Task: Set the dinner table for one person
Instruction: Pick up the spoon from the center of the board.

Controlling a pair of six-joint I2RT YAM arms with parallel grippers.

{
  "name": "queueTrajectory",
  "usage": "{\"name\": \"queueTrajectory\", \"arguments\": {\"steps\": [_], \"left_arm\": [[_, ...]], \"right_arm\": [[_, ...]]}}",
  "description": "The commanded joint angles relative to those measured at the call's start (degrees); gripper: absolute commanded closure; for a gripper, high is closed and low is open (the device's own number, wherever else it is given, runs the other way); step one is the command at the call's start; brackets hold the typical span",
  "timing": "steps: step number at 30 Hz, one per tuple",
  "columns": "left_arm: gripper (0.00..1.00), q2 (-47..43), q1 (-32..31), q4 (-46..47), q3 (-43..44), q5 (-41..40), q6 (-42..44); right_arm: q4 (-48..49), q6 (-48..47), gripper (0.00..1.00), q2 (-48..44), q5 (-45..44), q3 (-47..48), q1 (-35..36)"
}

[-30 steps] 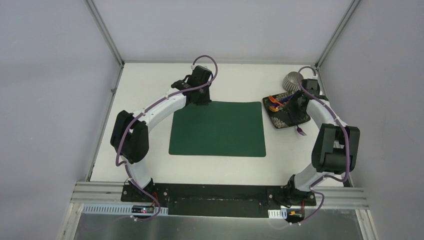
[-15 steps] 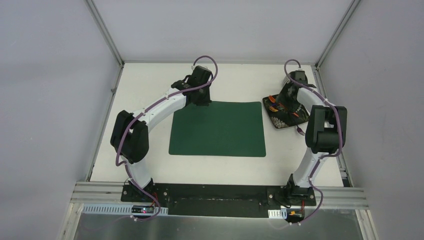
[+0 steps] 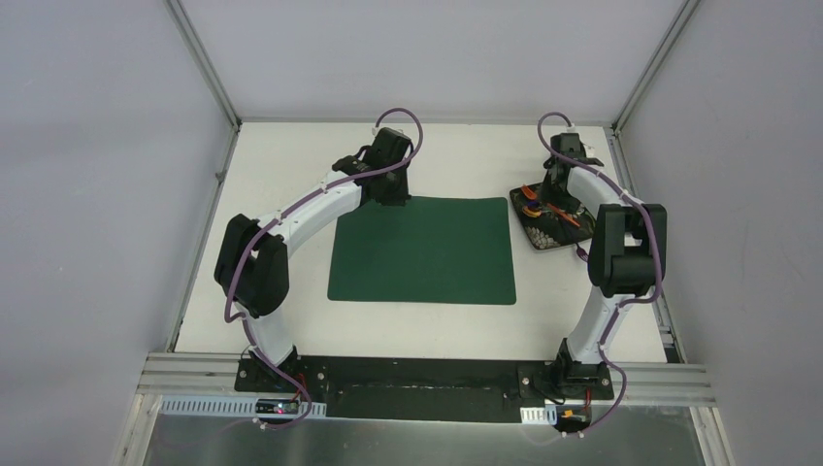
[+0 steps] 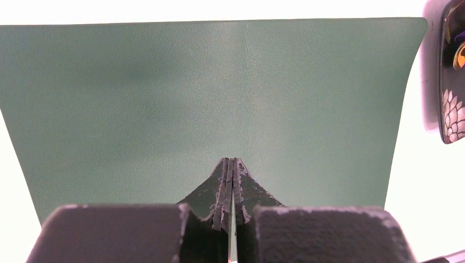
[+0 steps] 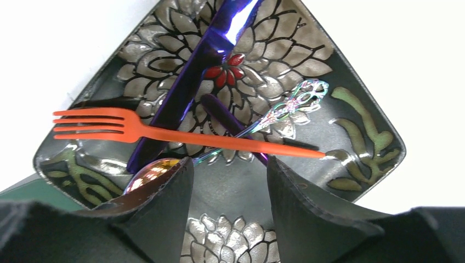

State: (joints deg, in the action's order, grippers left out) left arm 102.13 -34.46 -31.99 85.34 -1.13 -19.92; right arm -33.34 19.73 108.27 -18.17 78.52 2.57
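Note:
The white dinner table [image 3: 291, 175] carries a dark green placemat [image 3: 424, 250] at its middle. A square dark plate with a floral pattern [image 3: 543, 236] lies right of the mat. On this plate [image 5: 362, 142] lie an orange fork [image 5: 219, 139], a blue knife [image 5: 208, 60] and an iridescent spoon [image 5: 285, 109], crossed over one another. My right gripper [image 5: 229, 164] hovers open just over the plate's far half, nothing between its fingers. The left gripper [image 4: 233, 161] is shut and empty, high over the placemat's far edge [image 4: 219, 82].
Aluminium frame posts [image 3: 204, 63] and grey walls close in the table on three sides. The right arm's elbow [image 3: 626, 248] stands high beside the plate, near the right table edge. A strip of the plate [image 4: 452, 82] shows at the left wrist view's right edge.
The right arm has swung its wrist inward over the plate and now covers the grey bowl behind it; its elbow rose. The left arm has not moved.

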Motion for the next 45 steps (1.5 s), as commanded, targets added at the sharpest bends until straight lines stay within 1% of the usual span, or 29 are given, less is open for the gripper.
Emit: {"name": "queueTrajectory", "arguments": {"steps": [1, 17, 29, 34, 36, 40, 45], "left_arm": [[1.0, -1.59, -0.13, 0.53, -0.44, 0.35, 0.4], [1.0, -1.87, -0.11, -0.68, -0.27, -0.06, 1.19], [1.0, -0.11, -0.17, -0.88, 0.96, 1.04, 0.59], [1.0, 0.16, -0.17, -0.84, 1.13, 1.04, 0.37], [1.0, 0.15, -0.17, -0.85, 1.08, 2.3, 0.25], [1.0, -0.02, -0.17, -0.86, 0.91, 2.66, 0.18], [1.0, -0.09, -0.21, -0.84, 0.81, 2.99, 0.15]], "right_arm": [[-0.67, -1.63, 0.45, 1.28, -4.2, 2.77, 0.03], [-0.51, -3.4, 0.47, 8.31, 1.42, 6.37, -0.72], [-0.81, -2.73, 0.5, 5.94, 5.11, 4.88, -0.54], [-1.33, -2.0, 0.5, 5.68, 5.12, 3.63, -0.04], [-1.4, -1.62, 0.5, 5.35, 5.05, 2.81, 0.44], [-1.09, -0.58, 0.49, 4.27, 5.06, 0.54, 1.14], [-0.12, 0.03, 0.51, 2.99, 4.9, -3.02, 2.17]]}}
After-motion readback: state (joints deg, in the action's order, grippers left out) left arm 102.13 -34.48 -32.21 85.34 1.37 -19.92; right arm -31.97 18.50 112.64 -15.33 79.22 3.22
